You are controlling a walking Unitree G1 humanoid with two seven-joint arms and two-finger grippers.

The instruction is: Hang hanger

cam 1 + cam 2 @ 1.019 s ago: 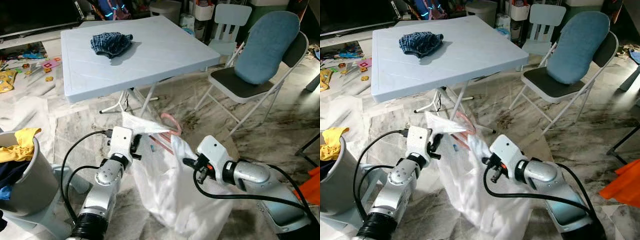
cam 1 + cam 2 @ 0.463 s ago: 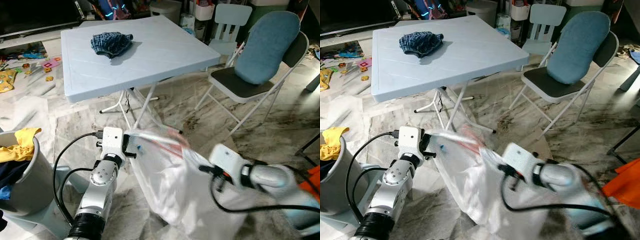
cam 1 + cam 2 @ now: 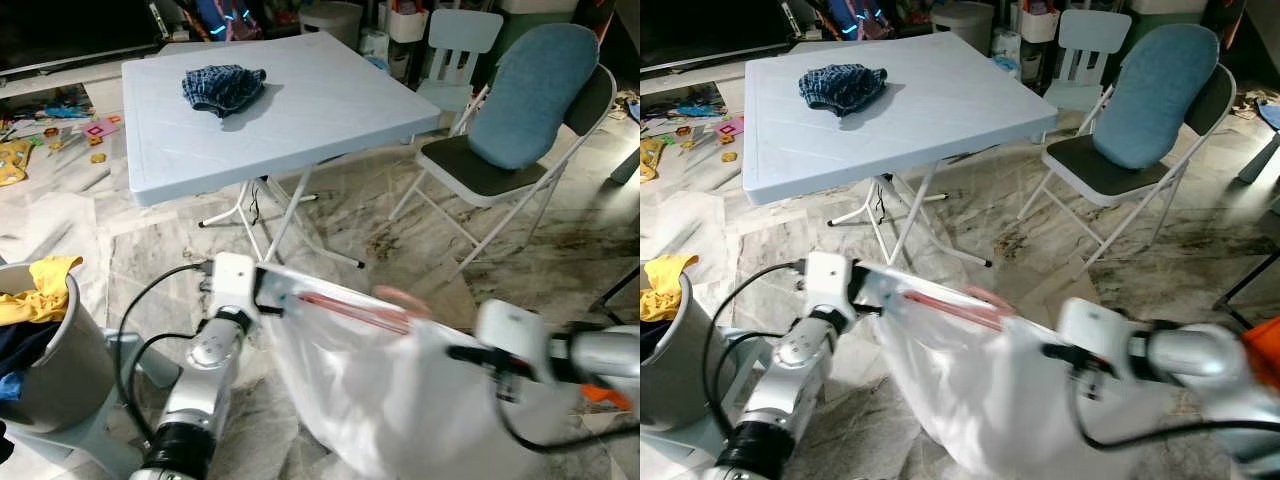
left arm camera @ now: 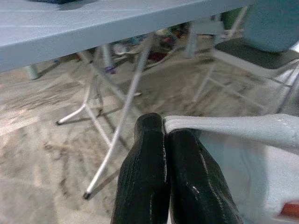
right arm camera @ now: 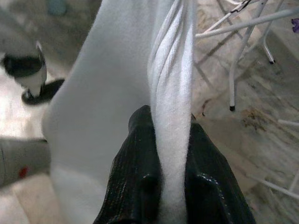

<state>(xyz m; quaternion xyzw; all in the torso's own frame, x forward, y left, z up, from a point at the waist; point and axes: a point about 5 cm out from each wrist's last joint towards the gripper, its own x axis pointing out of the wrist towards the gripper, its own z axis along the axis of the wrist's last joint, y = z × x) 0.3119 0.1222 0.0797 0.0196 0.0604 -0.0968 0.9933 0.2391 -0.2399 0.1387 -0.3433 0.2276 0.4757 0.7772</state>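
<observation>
A white garment [image 3: 380, 390] hangs stretched between my two grippers, low over the floor in front of the table. A pink-red hanger [image 3: 345, 305] lies inside its top edge, and its hook sticks up, blurred. My left gripper [image 3: 268, 292] is shut on the garment's left corner. The left wrist view has both black fingers [image 4: 149, 144] pinched on the white hem [image 4: 224, 128]. My right gripper [image 3: 458, 352] is shut on the other end. In the right wrist view its fingers [image 5: 140, 154] clamp a twisted rope of white cloth [image 5: 173, 70].
A light blue folding table [image 3: 300, 110] stands ahead with a blue plaid cloth [image 3: 222, 85] on it. A folding chair [image 3: 500, 170] with a blue cushion is at the right. A grey laundry basket [image 3: 50, 380] holding a yellow garment sits at my left. Marbled floor lies around.
My right arm has swung out to the right, drawing the garment's top edge taut and almost level. The hanger now lies along that edge. The left gripper has barely moved.
</observation>
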